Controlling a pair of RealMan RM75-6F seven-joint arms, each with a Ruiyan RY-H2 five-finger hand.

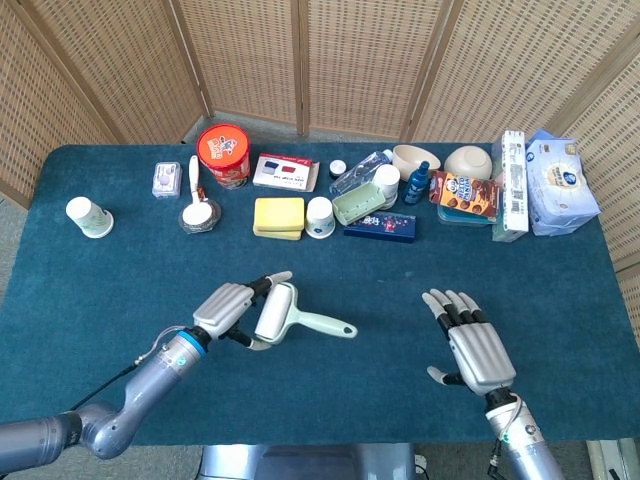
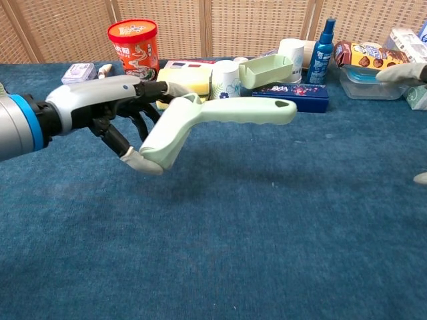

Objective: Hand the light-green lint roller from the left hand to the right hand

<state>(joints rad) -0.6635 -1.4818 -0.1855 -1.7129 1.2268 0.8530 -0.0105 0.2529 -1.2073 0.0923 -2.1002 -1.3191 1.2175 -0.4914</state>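
Note:
The light-green lint roller [image 1: 290, 318] [image 2: 220, 115] is held above the blue table cloth, its handle pointing to the right. My left hand [image 1: 232, 309] [image 2: 110, 107] grips it by the roller end. To the right, my right hand [image 1: 470, 343] is open with fingers spread, palm down, a gap apart from the handle tip. In the chest view only fingertips [image 2: 400, 73] of the right hand show at the right edge.
A row of items lines the table's far side: red tub [image 1: 223, 154], yellow sponges [image 1: 279, 216], paper cup [image 1: 320, 217], green tray [image 1: 360, 205], navy box [image 1: 381, 227], blue bottle [image 1: 417, 184], snack packs [image 1: 466, 194], tissue pack [image 1: 560, 182]. Another cup [image 1: 89, 216] stands far left.

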